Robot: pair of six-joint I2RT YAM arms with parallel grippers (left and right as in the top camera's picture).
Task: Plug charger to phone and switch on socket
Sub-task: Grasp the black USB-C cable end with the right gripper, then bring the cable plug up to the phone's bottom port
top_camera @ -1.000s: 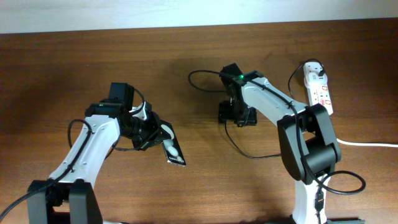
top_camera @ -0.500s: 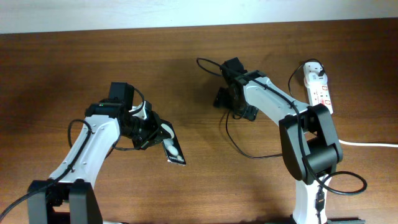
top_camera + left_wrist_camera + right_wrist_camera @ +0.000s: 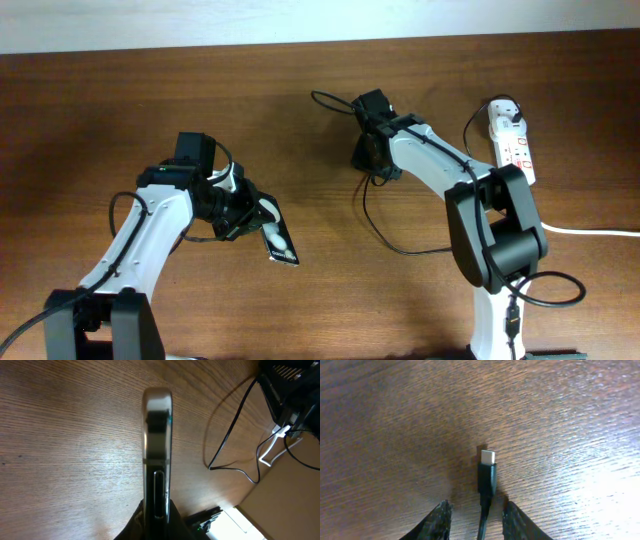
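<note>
1. Writing: there is small white lettering on the phone [image 3: 281, 247] face and red markings on the socket [image 3: 513, 146]. Both are too small to read.
2. Left pincer [image 3: 256, 217] pinches the phone by its long side, left of centre over the surface [image 3: 330, 310].
3. Overhead shows the phone's glossy black face with white glares. The left wrist view shows only its slim edge.
4. Only the right wrist view shows the charger [image 3: 487, 472] tip: black plug, silver end, between the right pincer [image 3: 479, 516] tips. There are gaps on both sides, so it isn't clamped yet.
5. Overhead, the plug end is well apart from the phone. The socket sits far right with an adapter [image 3: 510, 112] plugged in.
</note>
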